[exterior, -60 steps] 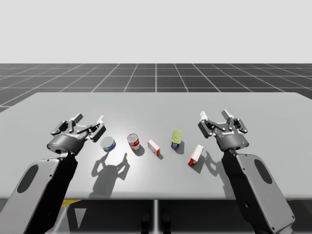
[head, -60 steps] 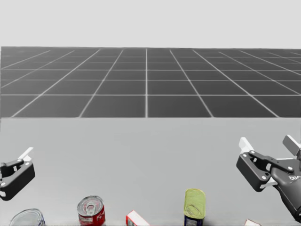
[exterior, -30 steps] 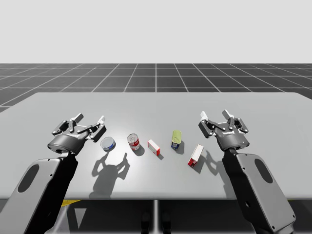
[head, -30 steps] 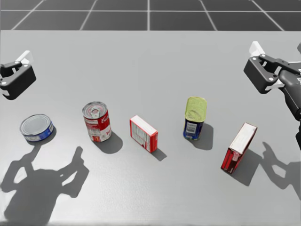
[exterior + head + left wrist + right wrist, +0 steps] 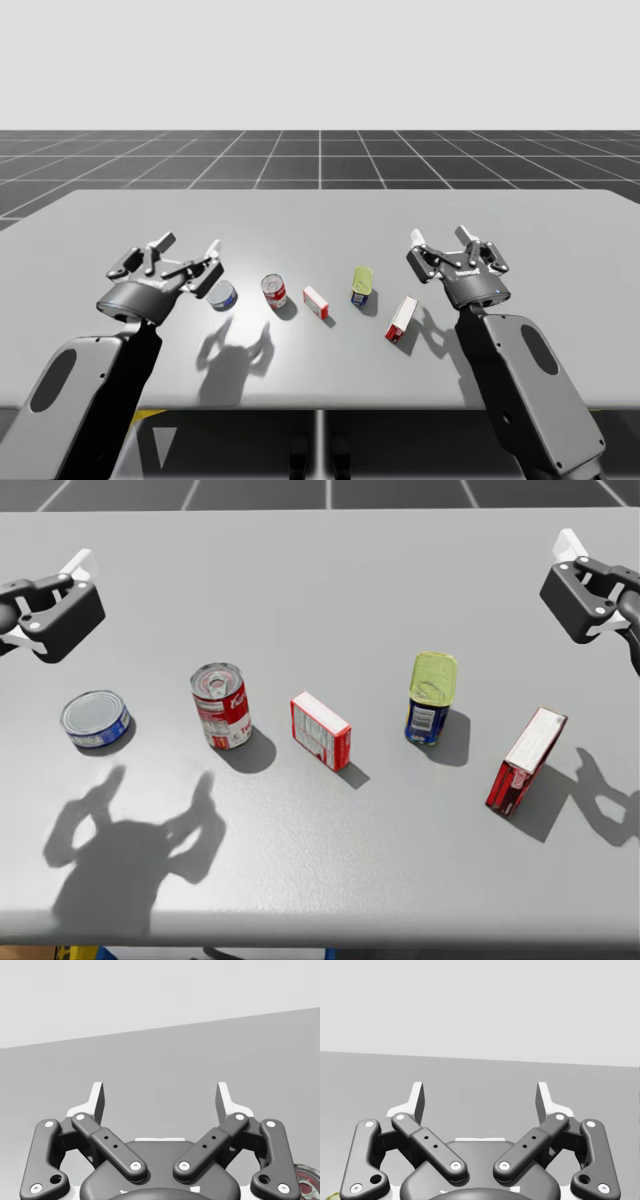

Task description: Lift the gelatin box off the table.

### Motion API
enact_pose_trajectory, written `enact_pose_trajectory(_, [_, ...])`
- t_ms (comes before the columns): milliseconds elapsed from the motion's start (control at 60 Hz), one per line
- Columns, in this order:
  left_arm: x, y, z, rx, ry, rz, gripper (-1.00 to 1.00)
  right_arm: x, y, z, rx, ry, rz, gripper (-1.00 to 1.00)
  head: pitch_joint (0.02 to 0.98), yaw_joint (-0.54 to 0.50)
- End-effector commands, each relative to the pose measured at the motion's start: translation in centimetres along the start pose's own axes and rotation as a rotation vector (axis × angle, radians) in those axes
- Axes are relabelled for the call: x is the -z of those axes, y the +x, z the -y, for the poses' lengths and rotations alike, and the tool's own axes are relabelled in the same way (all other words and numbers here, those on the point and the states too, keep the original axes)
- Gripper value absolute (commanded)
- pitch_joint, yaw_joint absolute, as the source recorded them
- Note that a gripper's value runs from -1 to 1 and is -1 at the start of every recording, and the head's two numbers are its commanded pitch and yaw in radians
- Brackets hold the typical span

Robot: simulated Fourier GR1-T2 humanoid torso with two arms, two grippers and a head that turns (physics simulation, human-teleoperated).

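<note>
A small red-and-white gelatin box (image 5: 320,730) lies on the grey table (image 5: 330,590), between a red soup can (image 5: 222,706) and a yellow-topped blue tin (image 5: 431,699); the high view also has the box (image 5: 315,301) mid-table. My left gripper (image 5: 190,246) hovers open at the left, over a flat blue can (image 5: 225,296), well apart from the box. My right gripper (image 5: 440,236) hovers open at the right, beyond a taller red box (image 5: 401,318). Both wrist views show spread fingers with nothing between them: left gripper (image 5: 160,1102), right gripper (image 5: 480,1102).
The flat blue can (image 5: 95,719) and the tall red box (image 5: 527,759) close the row at either end. In the head view my left gripper (image 5: 40,580) and right gripper (image 5: 605,565) flank the row. Bare table lies behind the objects.
My head has turned downward, bringing the whole row of objects into view. My left gripper has shifted slightly right, now over the blue can. The right arm has not moved.
</note>
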Motion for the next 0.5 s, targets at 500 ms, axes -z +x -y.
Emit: enact_pose_trajectory(500, [-10.8, 0.3, 7.6, -0.060, -0.368, -0.101, -1.00, 0.1, -0.3, 0.0, -0.022, -0.029, 0.004, -1.00, 0.833, 0.03])
